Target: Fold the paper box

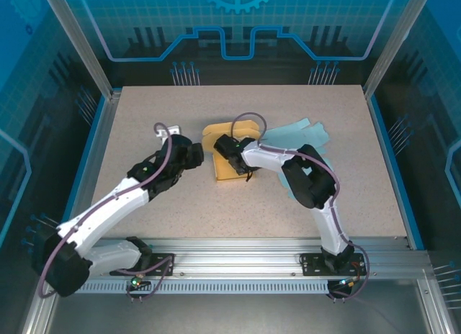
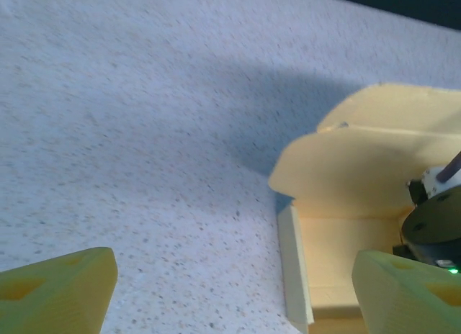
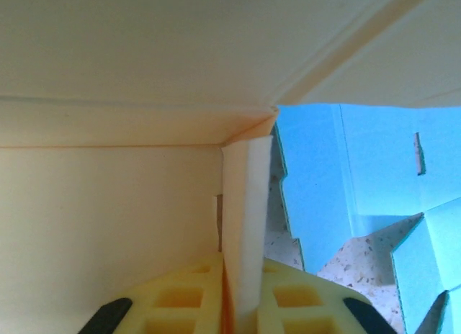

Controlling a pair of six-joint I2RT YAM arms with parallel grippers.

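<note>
At the bench point(image 1: 144, 125) centre, the right tool point(image 3: 241, 294) clamps what looks like a side wall of the yellow paper box point(image 1: 225, 173). The left tool point(image 2: 234, 291), jaws spread, should brace the opposite wall.

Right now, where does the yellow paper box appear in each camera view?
Top external: yellow paper box at the centre of the table, between the arms.
Left wrist: the box on the right side, flaps raised, inside visible.
Right wrist: the box across top and left, seen from inside.
Shared landmark: the right gripper pinching one box wall; at the bottom in its own view, dark at the right edge in the left wrist view.
</note>
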